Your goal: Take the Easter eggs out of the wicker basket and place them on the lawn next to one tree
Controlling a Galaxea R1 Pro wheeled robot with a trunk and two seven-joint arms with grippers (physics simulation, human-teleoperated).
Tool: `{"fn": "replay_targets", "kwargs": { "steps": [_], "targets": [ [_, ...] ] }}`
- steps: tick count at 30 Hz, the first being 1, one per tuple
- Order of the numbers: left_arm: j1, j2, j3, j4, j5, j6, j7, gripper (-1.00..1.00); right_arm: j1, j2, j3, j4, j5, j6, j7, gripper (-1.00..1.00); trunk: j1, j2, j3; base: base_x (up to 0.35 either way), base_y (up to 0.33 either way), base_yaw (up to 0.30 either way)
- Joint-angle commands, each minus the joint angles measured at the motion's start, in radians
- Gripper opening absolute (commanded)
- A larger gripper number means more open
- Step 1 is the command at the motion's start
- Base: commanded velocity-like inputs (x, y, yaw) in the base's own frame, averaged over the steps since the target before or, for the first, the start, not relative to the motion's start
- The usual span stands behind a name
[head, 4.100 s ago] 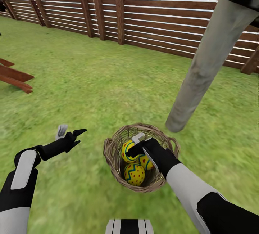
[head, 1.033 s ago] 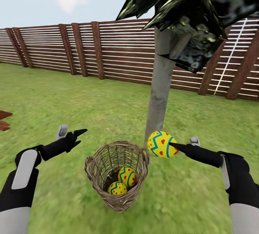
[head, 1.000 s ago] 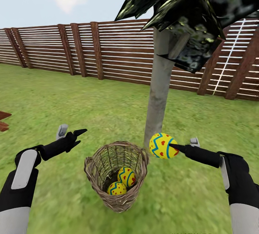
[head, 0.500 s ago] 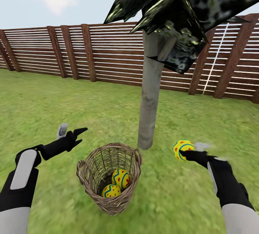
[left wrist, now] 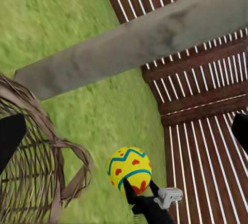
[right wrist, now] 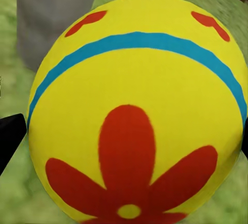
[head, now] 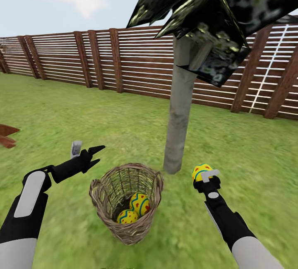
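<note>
Lowering toward the lawn (head: 103,107) beside the tree (head: 179,128), the right gripper (head: 205,176) stays clamped on one Easter egg (head: 200,171) — two remain in the wicker basket (head: 124,223); the left gripper (head: 89,152) hangs open, empty.

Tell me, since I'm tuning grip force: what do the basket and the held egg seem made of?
The wicker basket looks like woven brown cane, matte, with see-through gaps. The Easter egg in the right gripper looks hard, smooth and painted, yellow with red flowers; the actual material is unclear.
</note>
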Motion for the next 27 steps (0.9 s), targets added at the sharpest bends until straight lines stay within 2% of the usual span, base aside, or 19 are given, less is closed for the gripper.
{"fn": "replay_targets", "kwargs": {
  "steps": [1, 4, 10, 12, 13, 14, 15, 16, 18, 20, 23, 26, 27],
  "targets": [
    [-0.001, 0.000, 0.001, 0.000, 0.004, 0.005, 0.004, 1.00, 0.000, -0.001, 0.005, -0.001, 0.008, 0.010, -0.005, -1.00, 0.000, 0.000, -0.001, 0.000, -0.334, 0.294],
    [-0.001, -0.001, 0.001, 0.000, 0.004, 0.004, 0.004, 1.00, 0.000, 0.002, 0.011, 0.091, 0.009, -0.031, -0.002, -1.00, 0.000, 0.000, -0.001, 0.053, -0.333, 0.247],
    [-0.001, -0.001, 0.002, -0.001, 0.004, 0.003, 0.001, 1.00, 0.000, 0.006, 0.011, 0.114, 0.008, -0.041, 0.003, -1.00, 0.000, 0.000, -0.001, 0.017, -0.056, 0.013],
    [-0.001, 0.001, 0.002, -0.001, 0.004, 0.003, -0.020, 1.00, 0.000, 0.023, 0.011, 0.118, 0.011, -0.043, 0.002, -1.00, 0.000, -0.001, -0.005, 0.000, 0.000, 0.000],
    [-0.001, 0.001, 0.000, -0.003, 0.003, 0.003, -0.054, 1.00, -0.002, 0.035, 0.023, 0.120, 0.011, -0.030, -0.003, -1.00, 0.001, -0.001, -0.009, 0.000, 0.000, 0.000],
    [-0.001, 0.001, 0.000, -0.004, 0.003, 0.003, -0.056, 1.00, -0.012, 0.043, 0.038, 0.140, 0.009, -0.006, -0.003, -1.00, 0.001, -0.001, -0.013, 0.000, 0.000, 0.000],
    [-0.001, 0.000, -0.001, -0.004, 0.003, 0.003, -0.057, 1.00, -0.031, 0.053, 0.045, 0.170, 0.009, 0.027, -0.003, -1.00, 0.002, -0.001, -0.016, 0.000, 0.000, 0.000],
    [-0.001, 0.000, -0.001, -0.005, 0.003, 0.003, -0.057, 1.00, -0.095, 0.072, 0.049, 0.238, 0.009, 0.068, -0.003, -1.00, 0.002, -0.002, -0.020, 0.000, 0.000, 0.000],
    [-0.001, 0.000, -0.001, -0.005, 0.003, 0.003, -0.058, 1.00, -0.228, 0.115, 0.051, 0.407, 0.012, 0.092, -0.004, -1.00, 0.003, -0.002, -0.028, 0.000, 0.000, 0.000],
    [-0.001, 0.000, -0.001, -0.005, 0.003, 0.003, -0.059, 1.00, -0.326, 0.134, 0.051, 0.510, 0.013, 0.097, -0.004, -1.00, 0.004, -0.002, -0.036, 0.000, 0.000, 0.000],
    [-0.001, -0.005, -0.001, -0.005, 0.003, 0.003, -0.058, 1.00, -0.387, 0.130, 0.051, 0.545, 0.013, 0.102, -0.005, -1.00, 0.005, -0.003, -0.047, 0.000, 0.000, 0.000],
    [-0.001, -0.007, -0.001, -0.005, 0.003, 0.003, -0.058, 1.00, -0.415, 0.129, 0.052, 0.568, 0.012, 0.102, -0.006, -1.00, 0.007, -0.004, -0.059, 0.000, 0.000, 0.000],
    [-0.001, -0.008, -0.001, -0.005, 0.003, 0.003, -0.058, 1.00, -0.418, 0.129, 0.053, 0.605, 0.014, 0.091, -0.005, -1.00, 0.007, -0.004, -0.063, 0.000, 0.000, 0.000]
  ]
}}
